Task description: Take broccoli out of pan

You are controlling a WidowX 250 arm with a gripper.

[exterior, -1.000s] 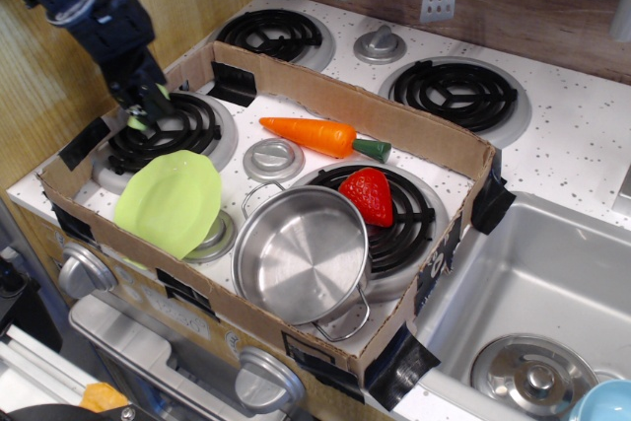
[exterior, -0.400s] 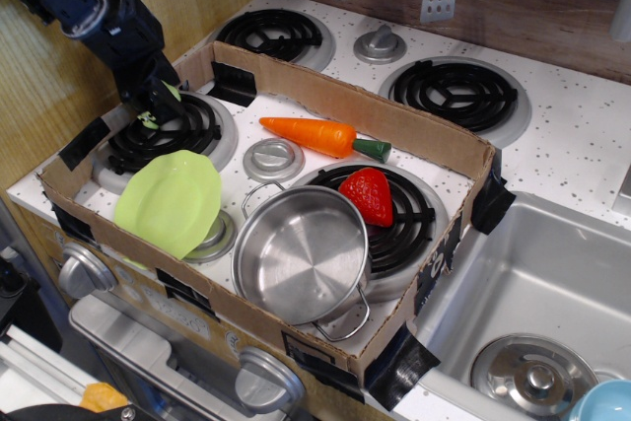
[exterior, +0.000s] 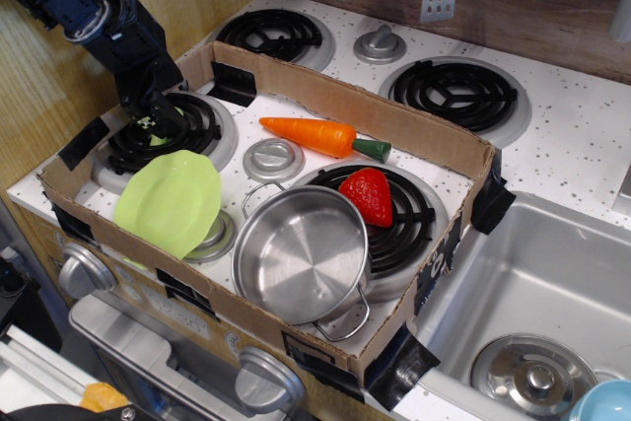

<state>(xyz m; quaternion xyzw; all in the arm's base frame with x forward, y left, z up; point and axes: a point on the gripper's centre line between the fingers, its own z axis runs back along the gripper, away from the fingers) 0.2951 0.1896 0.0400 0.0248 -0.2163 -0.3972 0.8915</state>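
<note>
The pan (exterior: pixel 301 255) is a shiny steel pot standing empty at the front of the cardboard tray, partly on the front right burner. My gripper (exterior: pixel 151 123) is at the far left, low over the front left burner (exterior: pixel 168 133). Its fingers are closed around the broccoli (exterior: pixel 147 124), of which only a small light-green bit shows between them. The broccoli is well outside the pan, just above or on the burner coil.
A lime-green plate (exterior: pixel 170 200) lies in front of the left burner. A toy carrot (exterior: pixel 320 135) and a strawberry (exterior: pixel 367 195) lie behind the pan. Low cardboard walls (exterior: pixel 345 105) ring the area. A sink (exterior: pixel 537 293) is to the right.
My gripper has shifted slightly to the right and lowered toward the front left burner, carrying the broccoli with it. Nothing else has moved.
</note>
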